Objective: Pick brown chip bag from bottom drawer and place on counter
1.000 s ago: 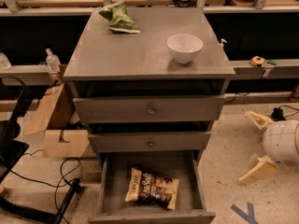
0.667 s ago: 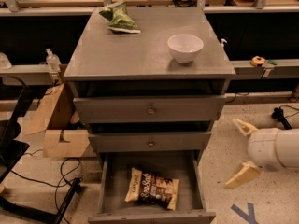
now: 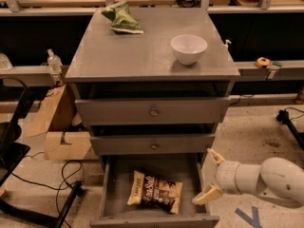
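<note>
Leftward swings the gripper [image 3: 209, 176], closing from the floor side onto the right wall of the open bottom drawer [image 3: 108, 194]; fingers spread wide, nothing held; brown chip bag [image 3: 156, 198] lies flat inside, untouched; the reach-in looks imminent; counter [image 3: 137, 56] waits above.

You had warm, fairly dim light from above: the counter [image 3: 142, 56] carried a soft sheen, the white bowl [image 3: 188, 48] threw a short shadow forward, the bottom drawer [image 3: 114, 189] sat shaded, and the gripper [image 3: 211, 175], 2 fingers spread beside the drawer's right wall, glowed pale.
</note>
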`<state>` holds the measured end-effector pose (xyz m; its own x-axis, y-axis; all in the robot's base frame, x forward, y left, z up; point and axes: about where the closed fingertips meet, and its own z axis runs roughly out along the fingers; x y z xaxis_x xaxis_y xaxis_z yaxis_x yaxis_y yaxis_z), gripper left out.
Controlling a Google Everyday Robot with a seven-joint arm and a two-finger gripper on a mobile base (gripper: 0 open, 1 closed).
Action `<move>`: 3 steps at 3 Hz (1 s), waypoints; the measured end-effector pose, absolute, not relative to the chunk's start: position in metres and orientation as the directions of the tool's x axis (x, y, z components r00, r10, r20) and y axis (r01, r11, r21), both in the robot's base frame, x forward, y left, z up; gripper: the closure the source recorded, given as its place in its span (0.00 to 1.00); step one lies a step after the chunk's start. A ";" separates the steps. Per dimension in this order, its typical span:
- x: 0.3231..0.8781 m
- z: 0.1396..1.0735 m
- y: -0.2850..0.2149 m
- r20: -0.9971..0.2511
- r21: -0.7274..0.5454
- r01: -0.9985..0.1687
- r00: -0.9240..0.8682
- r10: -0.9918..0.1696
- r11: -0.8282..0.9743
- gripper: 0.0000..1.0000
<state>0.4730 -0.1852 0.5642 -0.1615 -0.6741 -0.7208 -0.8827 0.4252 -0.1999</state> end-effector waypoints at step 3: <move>0.486 0.476 -0.151 -0.763 -0.112 -0.891 -0.206 -0.612 0.440 0.00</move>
